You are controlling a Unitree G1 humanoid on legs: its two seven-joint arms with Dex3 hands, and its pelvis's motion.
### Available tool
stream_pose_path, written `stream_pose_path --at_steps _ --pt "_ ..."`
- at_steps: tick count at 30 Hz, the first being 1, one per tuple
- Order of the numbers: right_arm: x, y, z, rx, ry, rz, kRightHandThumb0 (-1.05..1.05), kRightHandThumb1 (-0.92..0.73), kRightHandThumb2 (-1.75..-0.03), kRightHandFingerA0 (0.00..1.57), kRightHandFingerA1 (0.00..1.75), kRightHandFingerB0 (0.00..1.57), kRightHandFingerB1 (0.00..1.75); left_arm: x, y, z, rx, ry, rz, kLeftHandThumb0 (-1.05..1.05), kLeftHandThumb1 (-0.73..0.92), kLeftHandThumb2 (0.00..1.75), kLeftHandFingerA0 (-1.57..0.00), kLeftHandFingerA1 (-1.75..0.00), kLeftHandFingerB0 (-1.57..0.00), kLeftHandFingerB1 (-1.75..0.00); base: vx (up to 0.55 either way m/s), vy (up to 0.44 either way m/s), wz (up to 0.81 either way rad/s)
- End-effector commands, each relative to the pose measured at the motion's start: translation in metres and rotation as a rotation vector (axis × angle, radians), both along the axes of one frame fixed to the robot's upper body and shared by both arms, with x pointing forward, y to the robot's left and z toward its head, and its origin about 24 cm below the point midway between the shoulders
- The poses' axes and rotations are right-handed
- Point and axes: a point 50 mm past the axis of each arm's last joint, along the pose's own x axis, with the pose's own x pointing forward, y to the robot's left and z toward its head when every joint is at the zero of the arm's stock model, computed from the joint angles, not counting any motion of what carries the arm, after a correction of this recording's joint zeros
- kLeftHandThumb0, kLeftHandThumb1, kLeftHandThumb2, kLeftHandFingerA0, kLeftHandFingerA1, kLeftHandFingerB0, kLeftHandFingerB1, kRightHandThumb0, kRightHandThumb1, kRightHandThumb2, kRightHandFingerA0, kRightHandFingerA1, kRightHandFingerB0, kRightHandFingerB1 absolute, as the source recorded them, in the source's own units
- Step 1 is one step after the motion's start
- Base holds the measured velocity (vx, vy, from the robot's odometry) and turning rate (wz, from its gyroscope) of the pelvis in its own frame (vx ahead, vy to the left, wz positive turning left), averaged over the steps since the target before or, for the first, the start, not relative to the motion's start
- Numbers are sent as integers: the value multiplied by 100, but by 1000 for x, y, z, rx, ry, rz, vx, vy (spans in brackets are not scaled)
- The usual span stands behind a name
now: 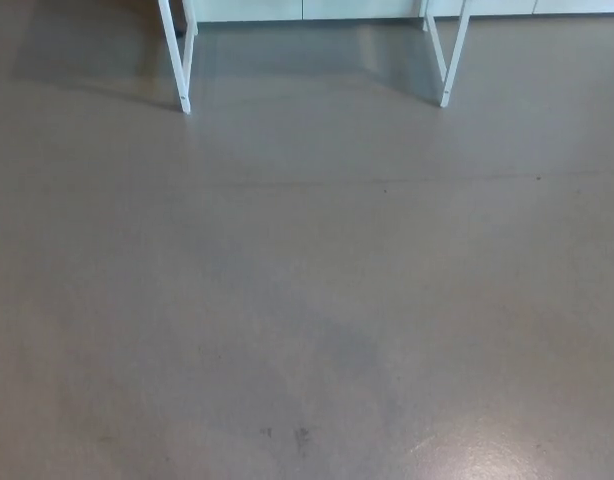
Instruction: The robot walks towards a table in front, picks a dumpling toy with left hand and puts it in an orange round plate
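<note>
Neither the dumpling toy nor the orange round plate shows in the head view. Neither of my hands shows either. Only the white legs of a table appear at the top: a left pair (183,60) and a right pair (449,55). The tabletop is cut off above the picture.
Grey-brown floor (307,300) fills nearly the whole view, with a faint seam running across it and a bright glare patch at the lower right. A row of white cabinet fronts runs along the top behind the table legs.
</note>
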Motion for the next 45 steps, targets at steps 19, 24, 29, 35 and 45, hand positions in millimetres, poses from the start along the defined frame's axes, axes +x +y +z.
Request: stream_pose_path --at_steps 19,24,29,35,45 --pt "-10 -5 0 28 67 -39 -54 -63 -85 50 53 20 41 -15 4 2 7 34 -58 -55 50 81 -49 -63 -14 -41 88 143 -5" --pt "-9 -5 0 34 71 -15 -48 -76 -63 50 40 25 29 -15 3 2 9 42 -67 -47 62 58 -64 -60 -23 -30 239 -8 11" --pt "-10 -5 0 33 72 -24 -54 -64 -85 50 53 22 41 -19 1 0 4 53 -68 -46 63 58 -56 -55 -24 -30 288 -202 17" --pt "-11 -4 -1 22 91 3 -47 -74 -62 56 41 28 30 -22 -1 0 13 72 -122 -44 62 58 -55 -54 -28 -32 363 -165 24" --pt "-10 -1 -3 29 105 23 -46 -73 -62 54 41 29 30 -26 -3 -2 23 86 -120 -41 64 59 -59 -60 -30 -32 386 75 -14"
